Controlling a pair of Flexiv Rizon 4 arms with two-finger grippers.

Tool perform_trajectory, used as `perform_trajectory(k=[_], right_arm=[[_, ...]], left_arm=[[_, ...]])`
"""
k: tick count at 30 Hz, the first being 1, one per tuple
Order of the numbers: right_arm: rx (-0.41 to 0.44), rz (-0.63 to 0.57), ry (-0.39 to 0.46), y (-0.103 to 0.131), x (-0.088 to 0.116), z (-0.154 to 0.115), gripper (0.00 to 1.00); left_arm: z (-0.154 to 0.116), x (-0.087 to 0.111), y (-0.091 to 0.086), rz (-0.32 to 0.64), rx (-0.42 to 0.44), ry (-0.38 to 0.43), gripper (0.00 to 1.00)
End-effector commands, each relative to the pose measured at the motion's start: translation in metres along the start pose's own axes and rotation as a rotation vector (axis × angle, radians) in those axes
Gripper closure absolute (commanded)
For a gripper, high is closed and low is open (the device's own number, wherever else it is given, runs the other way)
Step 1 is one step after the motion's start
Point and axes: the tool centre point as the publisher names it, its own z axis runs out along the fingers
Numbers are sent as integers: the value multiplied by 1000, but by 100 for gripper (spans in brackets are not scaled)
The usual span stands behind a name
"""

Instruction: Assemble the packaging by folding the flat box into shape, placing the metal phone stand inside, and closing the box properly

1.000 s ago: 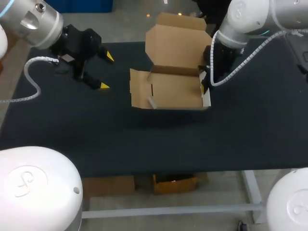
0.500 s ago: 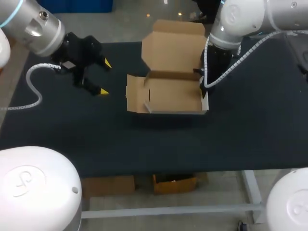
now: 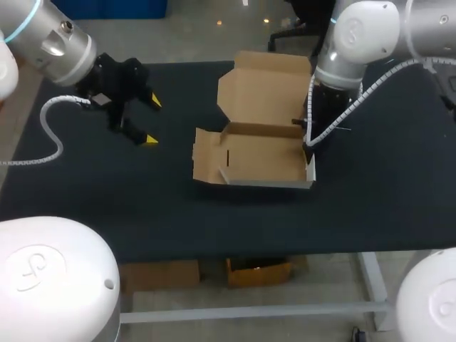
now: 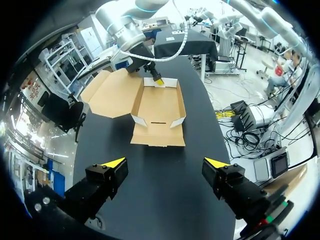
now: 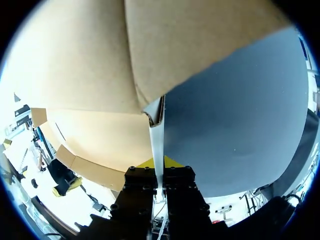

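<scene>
**Box half-formed, right claw pinching its wall**

- Black table (image 3: 107,185): carries the work, which sits right of centre.
- Cardboard box (image 3: 263,160): tray partly erected and open on top. No metal phone stand shows inside it or anywhere else on the table.
- Lid (image 3: 265,89): stands up and leans away on the far side, still hinged to the tray's far wall.
- Left flap (image 3: 206,153): splayed outward and not yet folded in.
- Right wall (image 3: 308,167): upright, with its white edge showing.
- Right gripper (image 5: 158,162): clenched on the top edge of that right wall. The thin card runs straight between the yellow tips, and both fingers are on it.
- Left gripper (image 3: 152,120): released, jaws wide and holding nothing. It hangs over bare table well left of the box, and the left wrist view shows the box's (image 4: 157,107) left flap ahead of it.

Handling, as I judge it:
- The box is light, thin card. The panels are stiff enough, but every crease is floppy.
- A single pinch will drag or swing the whole tray rather than fold it, and a hard squeeze will dent the edge.
- Best holds look like wall edges close to a corner.
- The splayed left flap should be pushed on its flat face near the crease while the right wall is held steady.
</scene>
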Motion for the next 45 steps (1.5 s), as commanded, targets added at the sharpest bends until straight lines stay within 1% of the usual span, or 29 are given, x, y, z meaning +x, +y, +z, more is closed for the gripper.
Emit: perform_trajectory(k=[1,17,18,22,26,31,37,45], right_arm=[[111,22,-9,4,3,-3,100],[111,22,-9,4,3,-3,100],[116,10,0,8,6,-3,100],[139,23,-24,9,12,-2,100],[160,41,-56,2,12,1,100],[166,50,-73,-6,6,3,100],[168,53,-108,-9,0,6,100],[181,35,-139,-10,-2,14,100]], left_arm=[[1,-5,-2,0,-6,11,0],[1,-5,-2,0,-6,11,0],[1,-5,-2,0,-6,11,0],[1,-5,-2,0,-6,11,0],[1,-5,-2,0,-6,11,0],[1,-5,-2,0,-6,11,0],[1,-5,-2,0,-6,11,0],[1,-5,-2,0,-6,11,0]])
